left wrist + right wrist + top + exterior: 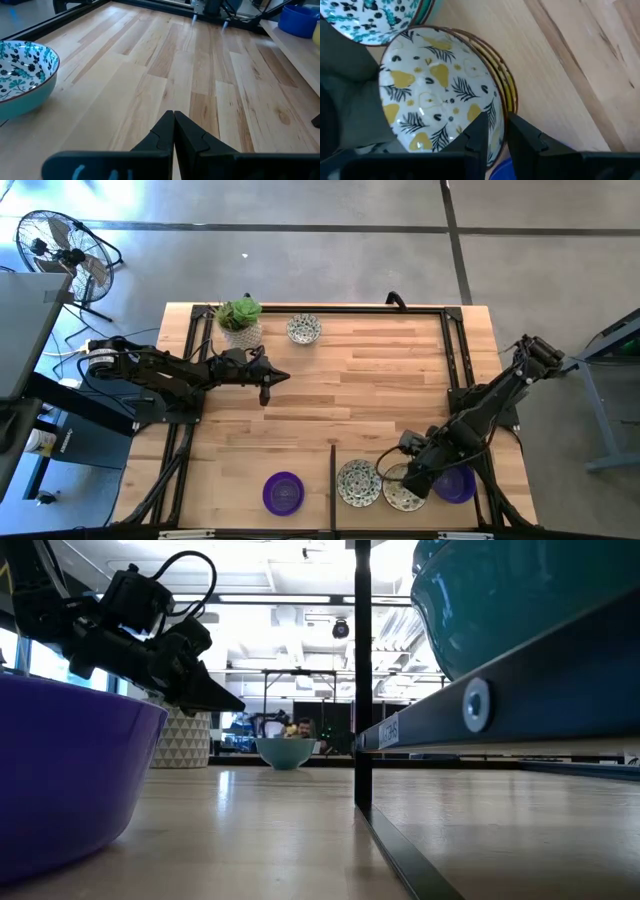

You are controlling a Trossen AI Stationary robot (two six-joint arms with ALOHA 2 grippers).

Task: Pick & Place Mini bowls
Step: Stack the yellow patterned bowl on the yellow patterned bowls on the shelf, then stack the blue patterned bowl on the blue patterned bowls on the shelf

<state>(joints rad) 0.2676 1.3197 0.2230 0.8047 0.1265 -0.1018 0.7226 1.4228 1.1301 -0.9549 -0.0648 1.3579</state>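
At table's near edge: right gripper (494, 131) jaws slightly apart astride rim of yellow-leaf mini bowl (437, 85). Mid-table, near potted plant (240, 321): left gripper (266, 392) hovering, jaws together, empty.

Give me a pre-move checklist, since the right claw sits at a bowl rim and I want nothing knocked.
1. Right claw straddles yellow-patterned bowl rim, fingers slightly apart: ok.
2. Bowl fully released or gripped: cannot tell.
3. Neighbouring teal-patterned bowl touches it: not ok.
4. Purple bowl close under the right arm: not ok.
5. Left claw shut, empty, above bare table: ok.
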